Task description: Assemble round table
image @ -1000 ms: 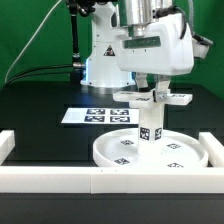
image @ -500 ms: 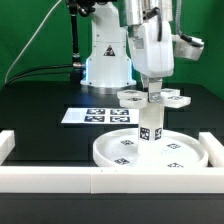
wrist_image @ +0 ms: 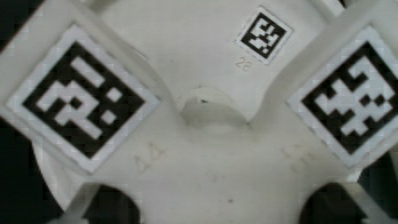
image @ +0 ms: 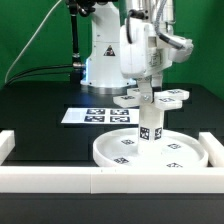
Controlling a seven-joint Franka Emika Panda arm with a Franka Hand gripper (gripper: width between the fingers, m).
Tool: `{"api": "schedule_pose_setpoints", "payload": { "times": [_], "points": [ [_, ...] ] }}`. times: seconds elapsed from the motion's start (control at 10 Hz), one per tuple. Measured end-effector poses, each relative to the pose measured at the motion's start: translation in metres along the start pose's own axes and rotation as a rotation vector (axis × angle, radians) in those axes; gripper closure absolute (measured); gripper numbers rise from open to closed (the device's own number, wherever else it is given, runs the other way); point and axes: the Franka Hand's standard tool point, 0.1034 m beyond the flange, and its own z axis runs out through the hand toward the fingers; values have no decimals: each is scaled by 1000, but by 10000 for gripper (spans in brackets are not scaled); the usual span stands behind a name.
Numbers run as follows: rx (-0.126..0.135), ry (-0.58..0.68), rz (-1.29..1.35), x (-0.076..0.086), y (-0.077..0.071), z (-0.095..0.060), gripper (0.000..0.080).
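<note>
The gripper (image: 147, 88) sits directly over the cross-shaped piece (image: 150, 97), seemingly pinching it on top of the post (image: 149, 125) — probably to turn it onto the post, which stands upright in the middle of the disc (image: 150, 152). The arm hides the fingertips, so I cannot tell how firmly they close; the wrist view shows only 2 tagged lobes — the joint itself stays hidden

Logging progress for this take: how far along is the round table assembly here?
Done: the short thick white post stands upright on the large white rimmed disc. In hand: the white cross-shaped piece sits atop the post, the gripper at its centre; grip state unclear. Left: whether it is fully seated cannot be told.
</note>
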Motion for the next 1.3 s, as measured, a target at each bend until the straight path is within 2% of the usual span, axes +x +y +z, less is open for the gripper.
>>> {"api": "schedule_pose_setpoints", "payload": {
  "times": [0.1,0.2,0.3,0.4,0.7,0.9,1.0,1.1,1.3],
  "points": [
    [1,-3,54,0,-1,0,357],
    [4,-8,71,0,-2,0,309],
    [3,-7,48,0,-1,1,309],
    [3,-8,42,-1,-1,1,185],
    [22,-47,-38,-7,-4,-20,157],
    [18,-44,-64,-6,-3,-16,151],
    [20,-43,-157,-6,-3,-16,150],
    [15,-39,-241,-8,0,-14,150],
    [-46,-8,-414,-20,11,-9,150]
  ]
}}
